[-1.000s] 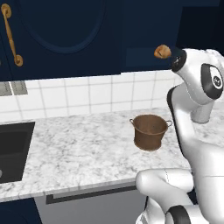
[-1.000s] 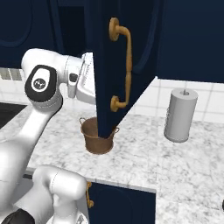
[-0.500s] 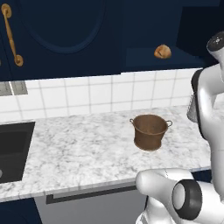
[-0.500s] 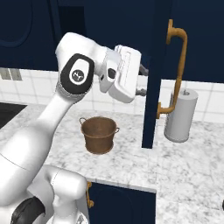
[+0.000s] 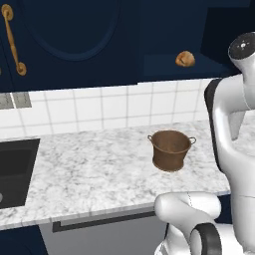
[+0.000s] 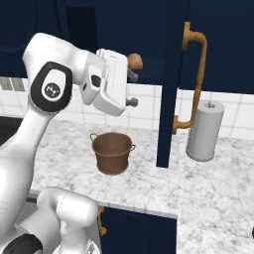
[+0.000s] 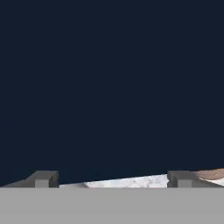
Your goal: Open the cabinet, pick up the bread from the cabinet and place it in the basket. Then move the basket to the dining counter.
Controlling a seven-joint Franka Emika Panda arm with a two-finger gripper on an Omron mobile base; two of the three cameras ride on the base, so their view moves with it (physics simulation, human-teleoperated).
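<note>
The navy cabinet's door (image 6: 171, 84) stands swung open, edge-on, its brass handle (image 6: 194, 74) facing right. On the shelf inside lies the small golden-brown bread (image 5: 185, 59), also seen as the bread (image 6: 135, 61) just behind my hand. My gripper (image 6: 132, 89) is open and empty, level with the shelf's front edge, left of the door and above the basket. In the hand view the fingertips (image 7: 41, 178) stand wide apart before a dark navy surface. The copper basket (image 5: 171, 149) sits upright on the marble worktop, also seen as the basket (image 6: 112, 151). The dining counter is out of view.
A grey paper-towel cylinder (image 6: 204, 130) stands right of the open door. A black sink (image 5: 15, 172) is set into the worktop at the left. Another closed navy door with a brass handle (image 5: 12, 40) hangs above the sink. White tiles back the worktop.
The cabinet door has swung from about half open to wide open. My hand went right with it, then drew back left, away from the door and toward the bread.
</note>
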